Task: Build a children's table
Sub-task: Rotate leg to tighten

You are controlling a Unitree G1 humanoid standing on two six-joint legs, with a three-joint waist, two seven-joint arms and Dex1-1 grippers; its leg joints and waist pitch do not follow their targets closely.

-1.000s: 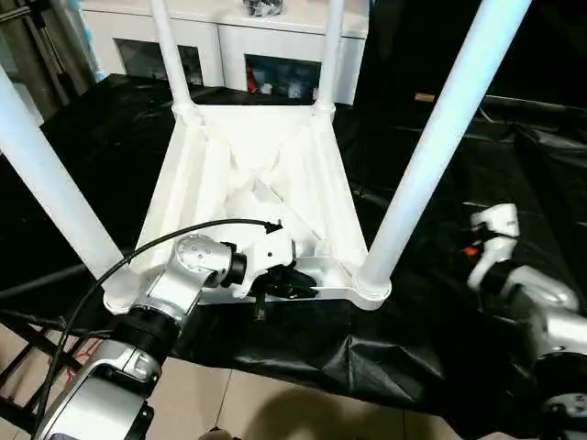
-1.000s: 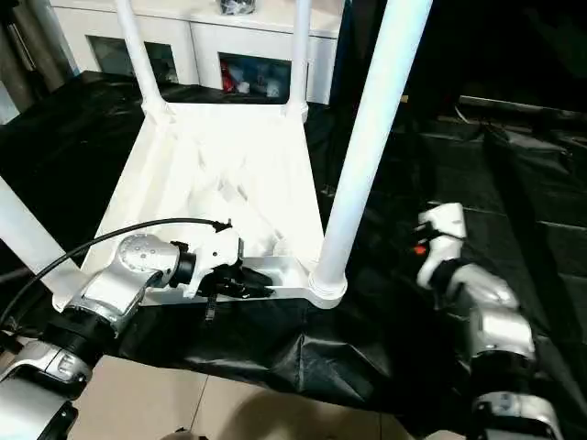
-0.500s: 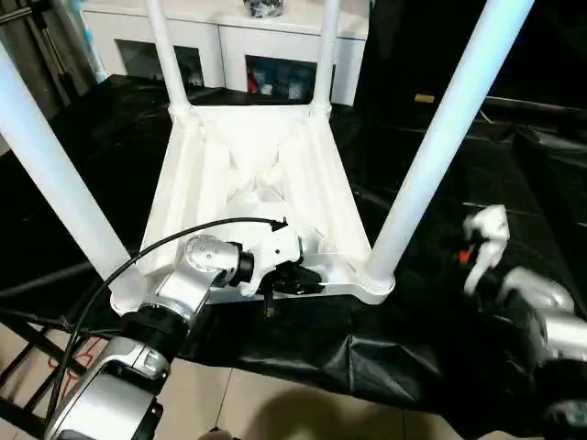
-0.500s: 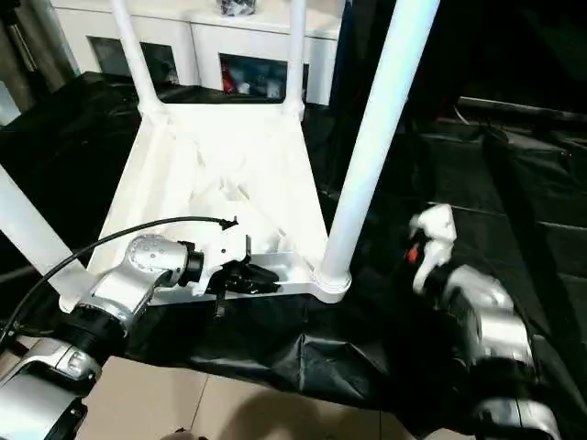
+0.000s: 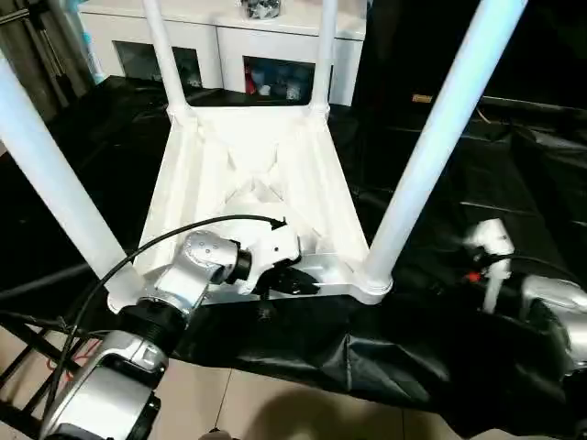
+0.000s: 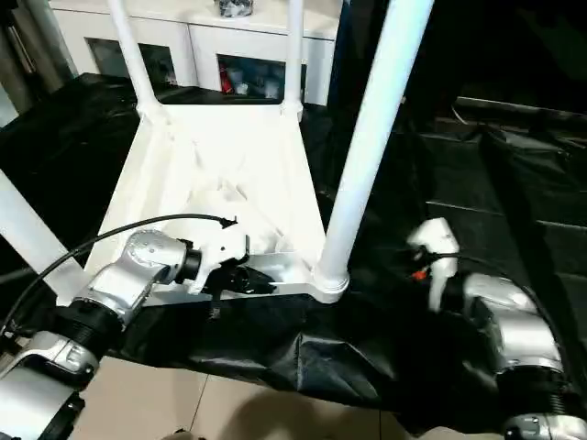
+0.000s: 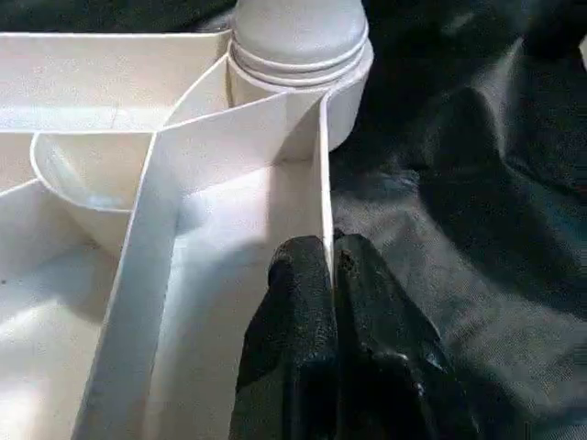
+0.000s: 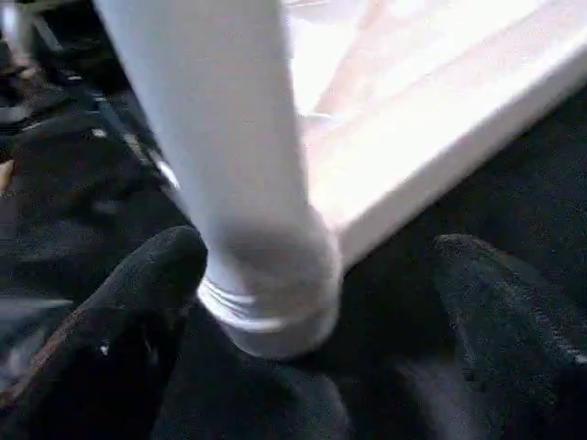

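Observation:
The children's table [image 5: 248,156] lies upside down on the black sheet, ribbed underside up, with its legs standing in the corner sockets. My left gripper [image 5: 293,280] is at the near rim, close to the near-right leg [image 5: 431,137]. In the left wrist view it [image 7: 330,261] is shut on the thin rim wall [image 7: 324,174], one black finger on each side. My right gripper [image 8: 321,249] is open, and its fingers [image 8: 138,302] stand wide apart on either side of that leg's base [image 8: 266,275] without touching it. The right arm [image 5: 550,302] hangs low at the near right.
A black sheet [image 5: 477,165] covers the work surface and drops off at the near edge to a tiled floor [image 5: 257,403]. A white cabinet [image 5: 229,46] with glass-fronted compartments stands behind the table. A black cable [image 5: 138,252] loops over my left forearm.
The right arm has swung in toward the near-right leg. The left gripper stays at the near rim. The table has not moved.

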